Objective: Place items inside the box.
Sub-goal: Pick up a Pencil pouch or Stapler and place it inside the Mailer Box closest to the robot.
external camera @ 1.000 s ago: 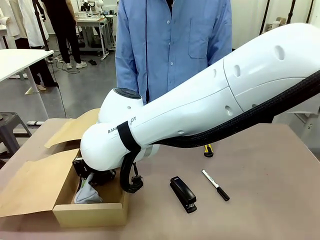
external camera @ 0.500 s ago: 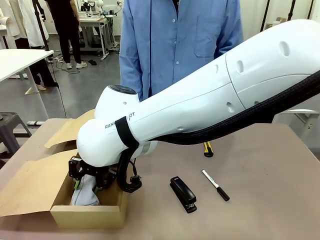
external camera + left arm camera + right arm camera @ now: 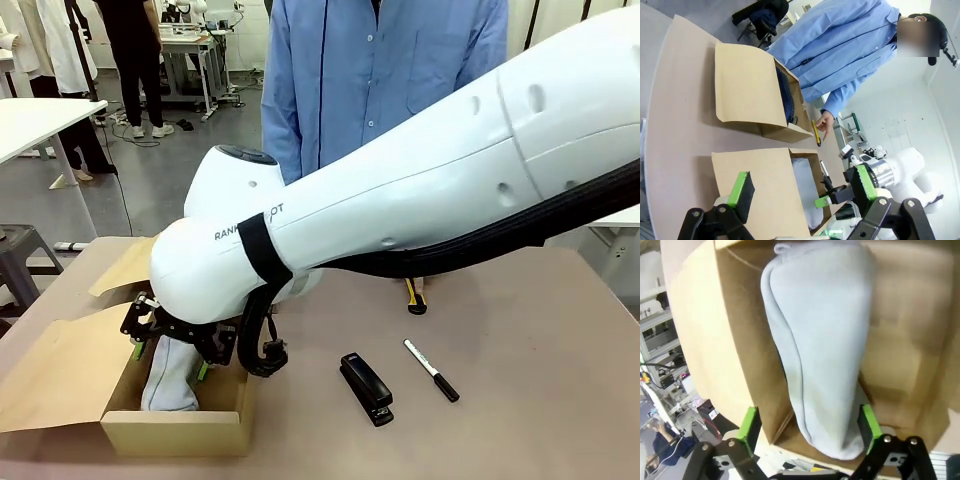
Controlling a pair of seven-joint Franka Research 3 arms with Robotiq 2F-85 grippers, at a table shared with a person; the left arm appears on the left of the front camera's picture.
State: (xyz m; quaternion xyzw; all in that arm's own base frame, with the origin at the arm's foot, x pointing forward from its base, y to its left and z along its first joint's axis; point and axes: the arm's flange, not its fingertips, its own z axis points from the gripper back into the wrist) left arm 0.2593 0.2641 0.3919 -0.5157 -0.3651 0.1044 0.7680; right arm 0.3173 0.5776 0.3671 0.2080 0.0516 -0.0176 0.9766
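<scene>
Front view, lower left: the right gripper [image 3: 170, 358] is hovering in the box [image 3: 175, 435], jaws apart around the grey pouch [image 3: 172, 378], which is lying inside. This looks like the release step. The next move is probably lifting clear and heading for the stapler [image 3: 366, 388]. The left gripper [image 3: 802, 187] is hanging with its jaws apart, empty.

The grey pouch [image 3: 172, 385] lay flat inside the cardboard box [image 3: 170, 432], just under the right claw [image 3: 170, 358]. The black stapler [image 3: 366, 388] and white-black marker [image 3: 431, 370] lay flat well off to the claw's right; the yellow-black knife [image 3: 416, 298] sat farther out, half hidden.
</scene>
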